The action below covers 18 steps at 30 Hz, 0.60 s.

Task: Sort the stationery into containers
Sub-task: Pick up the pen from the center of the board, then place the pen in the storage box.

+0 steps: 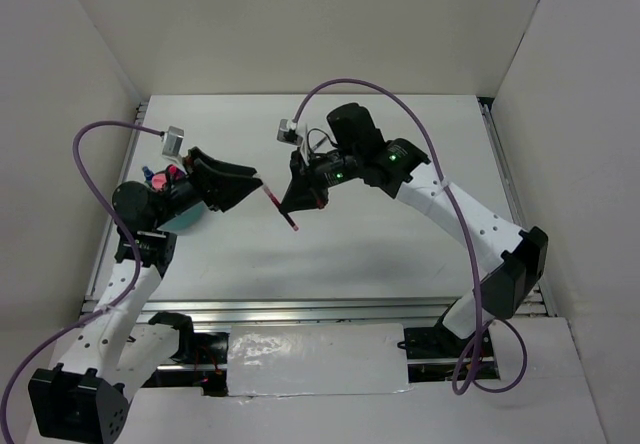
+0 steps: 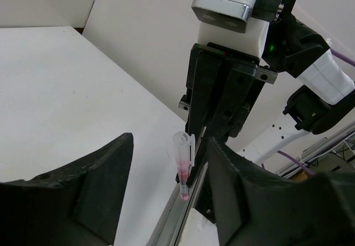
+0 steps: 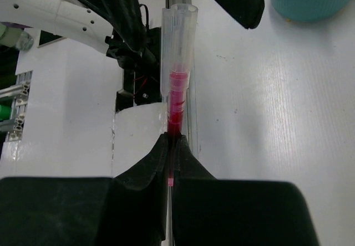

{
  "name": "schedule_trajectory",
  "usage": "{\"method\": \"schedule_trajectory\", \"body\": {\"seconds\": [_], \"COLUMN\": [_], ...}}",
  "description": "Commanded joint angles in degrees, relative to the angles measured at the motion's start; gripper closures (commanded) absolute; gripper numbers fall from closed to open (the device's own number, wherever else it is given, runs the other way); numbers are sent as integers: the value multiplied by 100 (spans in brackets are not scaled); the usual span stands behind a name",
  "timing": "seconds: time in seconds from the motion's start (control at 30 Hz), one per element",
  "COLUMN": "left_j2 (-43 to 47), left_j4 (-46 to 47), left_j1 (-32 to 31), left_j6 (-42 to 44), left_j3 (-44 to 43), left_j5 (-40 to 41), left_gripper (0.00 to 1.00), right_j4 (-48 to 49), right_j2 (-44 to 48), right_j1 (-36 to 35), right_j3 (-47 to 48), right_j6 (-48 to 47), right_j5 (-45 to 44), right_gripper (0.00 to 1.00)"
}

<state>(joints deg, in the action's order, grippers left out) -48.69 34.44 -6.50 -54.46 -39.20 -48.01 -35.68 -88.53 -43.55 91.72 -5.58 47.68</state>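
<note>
My right gripper (image 1: 300,200) is shut on a thin red pen (image 1: 282,210) with a clear cap and holds it above the table. In the right wrist view the pen (image 3: 177,80) sticks out from the closed fingertips (image 3: 171,142). My left gripper (image 1: 246,186) is open and empty. It faces the pen's capped end (image 2: 183,165), which shows between its black fingers (image 2: 105,185) without touching them. The teal cup (image 1: 186,222) stands at the left under the left arm, with pink, red and blue stationery (image 1: 162,175) in it. It also shows in the right wrist view (image 3: 310,8).
White walls enclose the table on the left, back and right. A metal rail (image 1: 340,309) runs along the near edge, with the arm bases in front of it. The right arm's purple cable (image 1: 400,104) arcs over the middle.
</note>
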Motion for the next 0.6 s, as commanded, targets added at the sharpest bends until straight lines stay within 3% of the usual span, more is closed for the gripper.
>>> {"method": "schedule_trajectory", "body": {"seconds": [0.0,0.33,0.43,0.47,0.53,0.57], "left_j2": [-27,-80,-53,-45,-18,-18], "left_j4": [432,459,345,249,38,-520], "left_j1": [-27,-27,-27,-27,-27,-27], "left_j6": [-83,-109,-22,14,310,530], "left_j3": [9,-9,-35,-52,-149,-245], "left_j5": [-103,-24,54,63,64,55], "left_gripper": [35,59,84,88,99,100], "right_j4": [26,-62,-62,-44,-62,-62], "right_j2": [-94,-235,-235,-235,-209,-208], "right_j1": [-75,-171,-180,-180,-180,-180], "right_j3": [355,443,434,443,469,469], "right_j6": [31,14,57,75,136,163], "right_j5": [119,-4,-66,-92,-197,-233], "right_gripper": [100,100,99,95,65,51]}}
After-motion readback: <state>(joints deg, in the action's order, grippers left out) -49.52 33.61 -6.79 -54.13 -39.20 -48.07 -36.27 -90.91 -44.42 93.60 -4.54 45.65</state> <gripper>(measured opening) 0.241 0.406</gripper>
